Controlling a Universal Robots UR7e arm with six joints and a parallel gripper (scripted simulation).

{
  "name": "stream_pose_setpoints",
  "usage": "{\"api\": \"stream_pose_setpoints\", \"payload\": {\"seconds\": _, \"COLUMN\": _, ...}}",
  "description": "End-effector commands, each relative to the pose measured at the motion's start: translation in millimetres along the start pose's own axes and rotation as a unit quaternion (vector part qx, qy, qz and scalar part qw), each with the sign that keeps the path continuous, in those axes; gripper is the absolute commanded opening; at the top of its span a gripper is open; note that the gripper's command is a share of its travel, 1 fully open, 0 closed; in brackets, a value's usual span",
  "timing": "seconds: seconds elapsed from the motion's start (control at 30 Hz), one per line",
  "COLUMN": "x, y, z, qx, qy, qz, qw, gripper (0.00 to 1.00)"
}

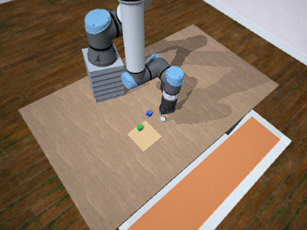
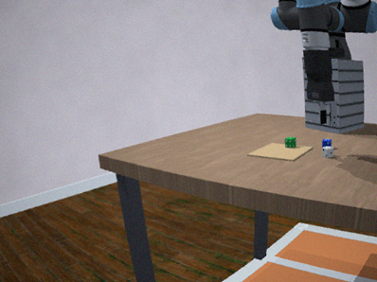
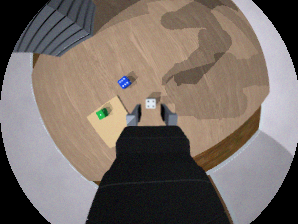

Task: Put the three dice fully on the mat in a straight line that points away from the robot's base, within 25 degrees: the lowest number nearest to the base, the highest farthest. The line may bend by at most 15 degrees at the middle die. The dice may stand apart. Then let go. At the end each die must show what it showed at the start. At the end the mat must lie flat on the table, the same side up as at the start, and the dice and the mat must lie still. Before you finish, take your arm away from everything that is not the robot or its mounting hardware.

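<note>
The pincer (image 3: 152,116) is held partly open and empty above the white die (image 3: 152,103), evidently pre-set for grasping it.

Matt wood-grain table (image 1: 83,143), flat cardboard-like tan mat (image 1: 146,139), glossy plank floor (image 1: 1,178).

A green die (image 1: 139,128), a blue die (image 1: 149,113) and a white die (image 1: 163,119) are seen; the mat (image 1: 147,138) is tan, the table (image 1: 82,147) wood-grained brown.
</note>
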State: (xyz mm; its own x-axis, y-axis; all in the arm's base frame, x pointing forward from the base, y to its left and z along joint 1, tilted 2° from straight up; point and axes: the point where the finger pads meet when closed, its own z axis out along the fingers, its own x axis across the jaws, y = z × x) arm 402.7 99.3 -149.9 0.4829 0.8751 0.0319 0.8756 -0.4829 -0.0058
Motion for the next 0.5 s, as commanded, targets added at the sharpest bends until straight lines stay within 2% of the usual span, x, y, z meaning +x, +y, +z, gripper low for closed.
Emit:
{"api": "stream_pose_setpoints", "payload": {"seconds": 0.0, "x": 1.5, "y": 2.3, "z": 3.6, "qx": -0.002, "qy": 0.001, "qz": 0.000, "qw": 1.000, "gripper": 0.79}}
{"api": "stream_pose_setpoints", "payload": {"seconds": 0.47, "x": 1.7, "y": 2.3, "z": 19.3, "qx": -0.002, "qy": 0.001, "qz": 0.000, "qw": 1.000, "gripper": 0.79}}
